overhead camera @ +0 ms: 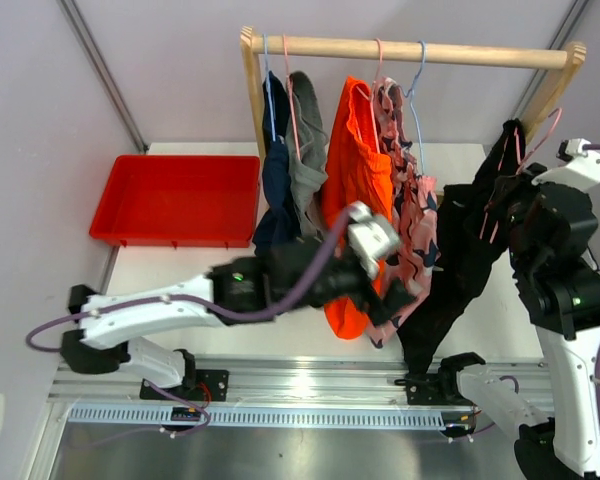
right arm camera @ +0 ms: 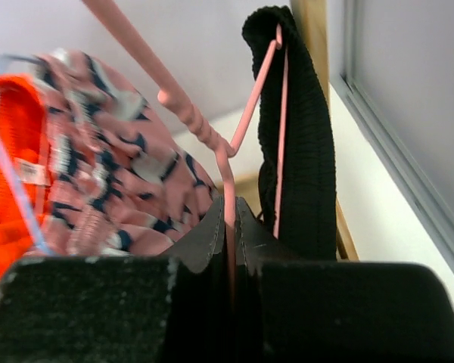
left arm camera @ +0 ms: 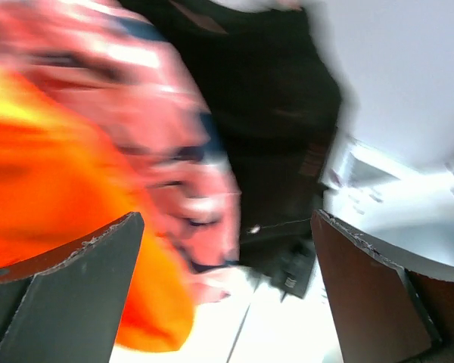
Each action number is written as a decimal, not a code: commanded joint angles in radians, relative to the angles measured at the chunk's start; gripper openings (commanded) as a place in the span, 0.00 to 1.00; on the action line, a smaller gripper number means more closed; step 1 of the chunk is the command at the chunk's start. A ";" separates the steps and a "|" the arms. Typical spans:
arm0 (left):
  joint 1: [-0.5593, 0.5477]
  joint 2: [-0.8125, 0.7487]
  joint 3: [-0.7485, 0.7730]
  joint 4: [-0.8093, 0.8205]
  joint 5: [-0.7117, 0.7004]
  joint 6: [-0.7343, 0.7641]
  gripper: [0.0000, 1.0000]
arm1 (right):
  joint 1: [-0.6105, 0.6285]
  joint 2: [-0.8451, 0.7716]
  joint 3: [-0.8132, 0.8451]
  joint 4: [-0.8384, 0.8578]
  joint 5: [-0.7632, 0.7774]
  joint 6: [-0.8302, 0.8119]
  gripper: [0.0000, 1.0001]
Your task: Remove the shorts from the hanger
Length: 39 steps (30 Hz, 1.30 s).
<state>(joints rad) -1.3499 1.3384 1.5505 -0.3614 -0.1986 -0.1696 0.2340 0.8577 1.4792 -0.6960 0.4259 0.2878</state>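
Observation:
Navy shorts point(overhead camera: 277, 195), grey shorts point(overhead camera: 308, 150), orange shorts point(overhead camera: 360, 170) and pink patterned shorts point(overhead camera: 412, 215) hang from the wooden rail point(overhead camera: 420, 50). The black shorts point(overhead camera: 460, 260) hang on a pink hanger point(overhead camera: 540, 135), off to the right of the others. My right gripper point(right arm camera: 228, 219) is shut on that hanger's wire point(right arm camera: 225, 162), with the black shorts point(right arm camera: 299, 151) draped just beyond. My left gripper point(left arm camera: 227, 302) is open and empty, low in front of the orange point(left arm camera: 53, 181), pink point(left arm camera: 151, 113) and black shorts point(left arm camera: 272, 98). It shows in the top view point(overhead camera: 398, 300) too.
A red tray point(overhead camera: 175, 198) sits at the left of the table. The rack's wooden posts point(overhead camera: 252, 90) stand at the back left and back right. Grey walls close in behind and at both sides. The arm bases and a metal rail point(overhead camera: 300, 380) lie along the near edge.

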 commanded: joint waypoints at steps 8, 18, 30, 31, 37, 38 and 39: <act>-0.167 0.194 0.057 0.225 -0.048 0.021 0.99 | 0.004 0.069 0.119 -0.151 0.113 0.137 0.00; -0.172 0.332 0.108 0.285 -0.093 0.030 0.99 | 0.005 0.075 0.168 -0.241 0.059 0.169 0.00; -0.172 0.430 0.178 0.297 -0.153 0.047 0.62 | 0.007 0.061 0.207 -0.296 -0.018 0.180 0.00; -0.172 0.427 0.175 0.305 -0.165 0.050 0.40 | 0.007 0.058 0.202 -0.296 -0.025 0.183 0.00; -0.181 0.401 0.169 0.257 -0.182 0.038 0.00 | 0.005 0.041 0.158 -0.284 -0.026 0.186 0.00; -0.189 0.384 0.157 0.251 -0.197 0.036 0.00 | 0.005 0.043 0.155 -0.280 -0.023 0.185 0.00; -0.207 0.372 0.137 0.243 -0.206 0.033 0.00 | 0.005 0.041 0.151 -0.275 -0.019 0.183 0.00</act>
<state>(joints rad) -1.5356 1.7737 1.6814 -0.1211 -0.3489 -0.1284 0.2363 0.9161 1.6299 -1.0069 0.4126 0.4637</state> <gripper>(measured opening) 0.027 0.047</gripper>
